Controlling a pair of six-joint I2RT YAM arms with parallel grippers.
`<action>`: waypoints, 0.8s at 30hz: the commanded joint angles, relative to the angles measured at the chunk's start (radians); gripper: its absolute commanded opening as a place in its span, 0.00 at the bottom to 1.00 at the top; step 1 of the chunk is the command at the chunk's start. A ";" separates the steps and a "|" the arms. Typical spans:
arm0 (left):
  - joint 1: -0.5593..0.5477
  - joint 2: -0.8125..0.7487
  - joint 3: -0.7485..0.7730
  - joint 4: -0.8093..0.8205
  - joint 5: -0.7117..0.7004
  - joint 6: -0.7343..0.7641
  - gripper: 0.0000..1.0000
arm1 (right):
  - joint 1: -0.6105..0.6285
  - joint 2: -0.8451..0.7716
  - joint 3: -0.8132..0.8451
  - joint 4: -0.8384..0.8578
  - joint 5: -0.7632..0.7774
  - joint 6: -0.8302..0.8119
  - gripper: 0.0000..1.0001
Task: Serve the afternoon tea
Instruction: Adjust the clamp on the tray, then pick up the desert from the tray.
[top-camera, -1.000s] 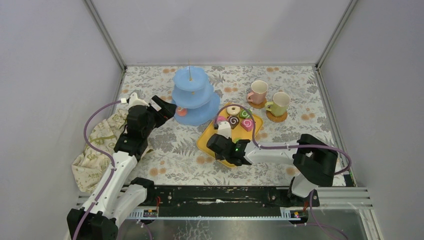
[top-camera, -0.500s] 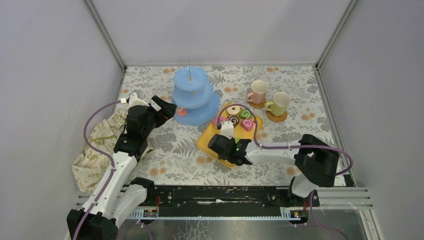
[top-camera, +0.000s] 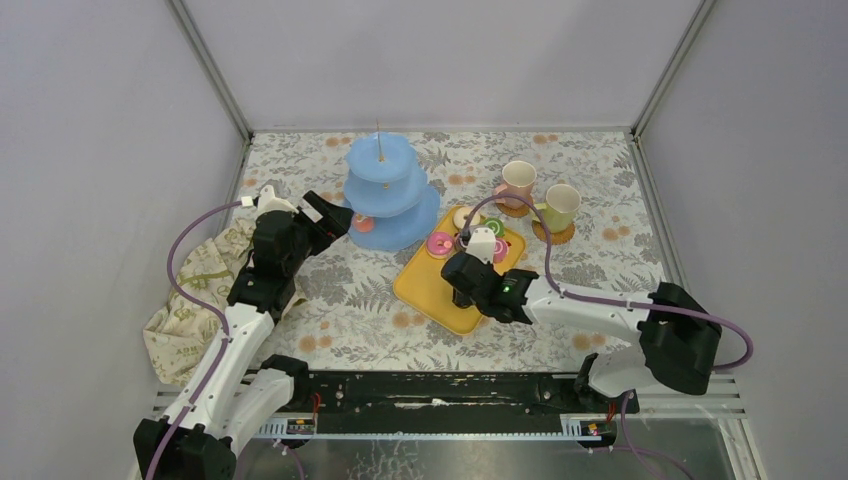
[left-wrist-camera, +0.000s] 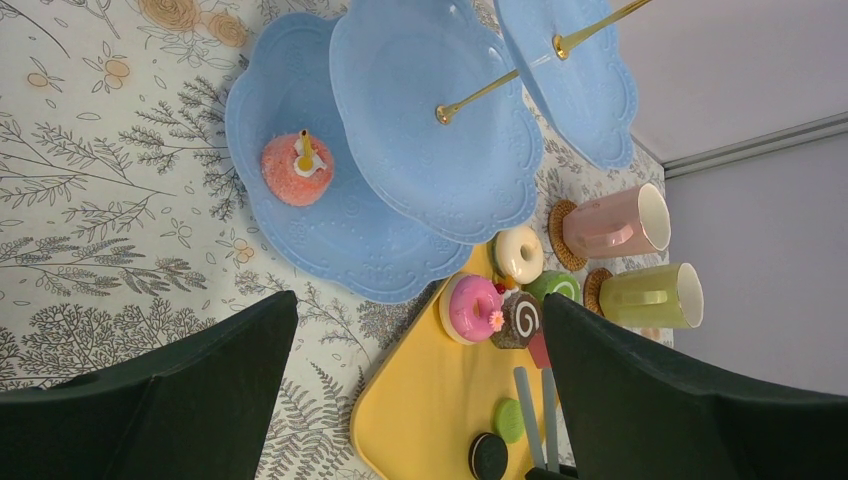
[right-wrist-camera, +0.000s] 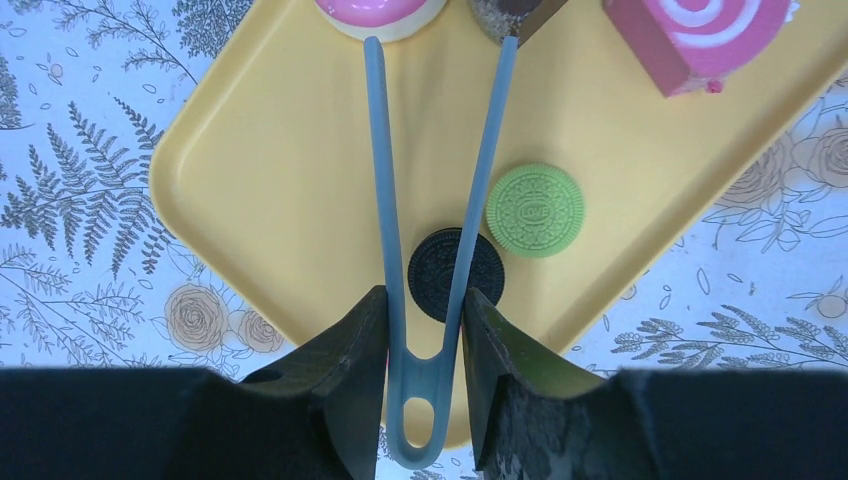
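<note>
My right gripper (right-wrist-camera: 425, 300) is shut on grey-blue tongs (right-wrist-camera: 440, 170) over the yellow tray (right-wrist-camera: 280, 150). The tong tips are spread and reach a pink donut (right-wrist-camera: 380, 10) and a brown roll (right-wrist-camera: 510, 10). A black cookie (right-wrist-camera: 456, 270) lies under the tongs, with a green cookie (right-wrist-camera: 535, 210) and a pink roll cake (right-wrist-camera: 700, 30) to the right. My left gripper (top-camera: 335, 222) is open and empty, left of the light-blue stand (top-camera: 385, 190). An orange pastry (left-wrist-camera: 297, 170) sits on the stand's bottom tier. The pink mug (top-camera: 517, 183) and pale green mug (top-camera: 560, 206) stand on coasters behind the tray.
A beige cloth (top-camera: 195, 300) lies crumpled at the left table edge beside my left arm. A white donut (left-wrist-camera: 519, 253) and a green roll (left-wrist-camera: 555, 287) sit at the tray's far corner. Grey walls enclose the flowered tablecloth (top-camera: 340, 290).
My right arm has moved back and to the right along the tray, carrying the tongs toward the pastries at its far end. The left arm has not moved.
</note>
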 joint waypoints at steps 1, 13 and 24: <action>-0.003 -0.007 -0.006 0.059 0.012 0.006 1.00 | -0.017 -0.057 -0.013 -0.041 0.039 0.009 0.38; -0.002 -0.010 -0.009 0.059 0.016 0.005 1.00 | -0.089 -0.034 -0.024 -0.024 0.008 -0.018 0.38; -0.002 -0.009 -0.010 0.059 0.014 0.003 1.00 | -0.131 0.053 0.005 0.046 -0.061 -0.041 0.39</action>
